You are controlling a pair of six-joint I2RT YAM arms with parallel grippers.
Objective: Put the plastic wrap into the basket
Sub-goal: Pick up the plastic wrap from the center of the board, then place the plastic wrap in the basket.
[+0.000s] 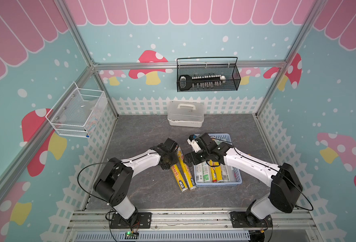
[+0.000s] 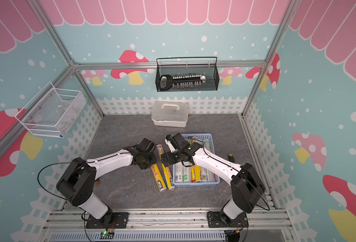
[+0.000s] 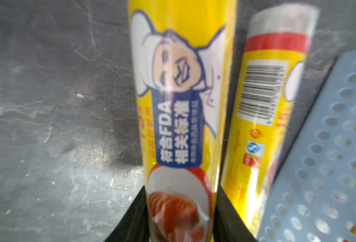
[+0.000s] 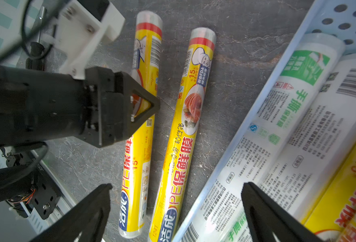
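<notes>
Two yellow plastic wrap rolls lie side by side on the grey table, left of the light-blue basket (image 1: pixel 238 181) (image 2: pixel 196 184). My left gripper (image 1: pixel 171 161) (image 2: pixel 146 161) is shut on the roll farther from the basket (image 3: pixel 179 125) (image 4: pixel 136 171) (image 1: pixel 179 180). Its black fingers (image 3: pixel 225 213) press both sides of that roll. The other roll (image 3: pixel 262 125) (image 4: pixel 183 146) (image 1: pixel 186 169) rests against the basket's wall (image 3: pixel 329 157). Several rolls, white-green (image 4: pixel 277 125) and yellow, lie inside the basket. My right gripper (image 4: pixel 177 185) (image 1: pixel 188 158) hangs open above the basket's left rim, holding nothing.
A white lidded box (image 1: pixel 185 114) stands at the back of the table. A black wire basket (image 1: pixel 207 75) hangs on the back wall and a white wire basket (image 1: pixel 76 113) on the left wall. A small orange-and-black tool (image 2: pixel 231 156) lies right of the blue basket.
</notes>
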